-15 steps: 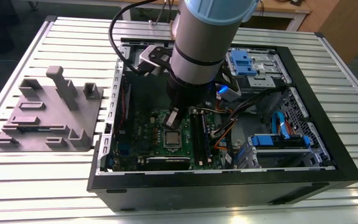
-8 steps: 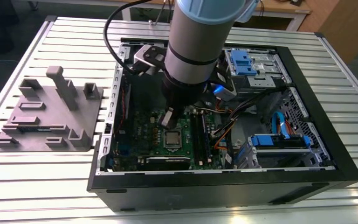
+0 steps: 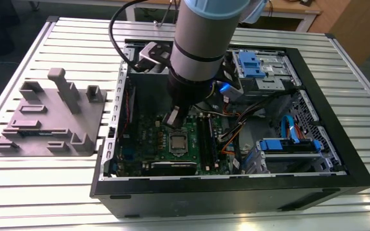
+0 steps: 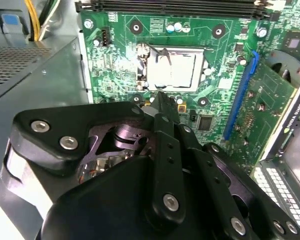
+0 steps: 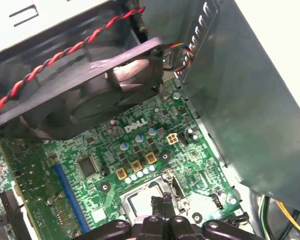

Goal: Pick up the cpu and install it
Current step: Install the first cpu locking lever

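In the exterior view the arm runs off the picture at 12 o'clock, so its upper part is cut off, and its wide body hides the part of the open computer case behind it. In the second wrist view the gripper body covers the lower green circuit board from 5 to 8 o'clock. In the first wrist view the cpu sits partly behind the fingertips, and the black fan is cut off toward 9 o'clock.

Exterior view high above; both wrist views near motherboard.
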Motion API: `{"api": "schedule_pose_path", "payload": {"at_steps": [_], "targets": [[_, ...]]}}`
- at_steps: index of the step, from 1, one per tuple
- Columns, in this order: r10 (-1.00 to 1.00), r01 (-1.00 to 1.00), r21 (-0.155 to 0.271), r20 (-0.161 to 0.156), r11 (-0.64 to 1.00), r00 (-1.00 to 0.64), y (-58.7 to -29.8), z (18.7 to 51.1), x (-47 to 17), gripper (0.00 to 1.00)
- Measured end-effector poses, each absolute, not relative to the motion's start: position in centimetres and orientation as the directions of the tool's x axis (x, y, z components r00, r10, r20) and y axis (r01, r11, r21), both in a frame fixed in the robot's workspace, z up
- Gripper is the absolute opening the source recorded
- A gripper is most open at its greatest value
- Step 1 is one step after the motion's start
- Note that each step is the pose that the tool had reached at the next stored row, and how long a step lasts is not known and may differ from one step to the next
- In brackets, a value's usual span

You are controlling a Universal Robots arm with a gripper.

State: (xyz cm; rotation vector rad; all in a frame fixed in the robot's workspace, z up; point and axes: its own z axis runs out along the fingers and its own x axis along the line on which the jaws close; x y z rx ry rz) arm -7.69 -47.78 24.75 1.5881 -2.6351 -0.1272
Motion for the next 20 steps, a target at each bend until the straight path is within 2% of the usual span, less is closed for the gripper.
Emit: {"api": "schedule_pose_path", "payload": {"at_steps": [15,20], "targets": [[-0.885,-0.880,0.103,0.010,0.463,-0.465,-47.5,24.7,-5.4,0.10],[-0.908,-0.905,0.082,-0.001,0.418,-0.419,-47.6,24.7,-5.4,0.10]]}}
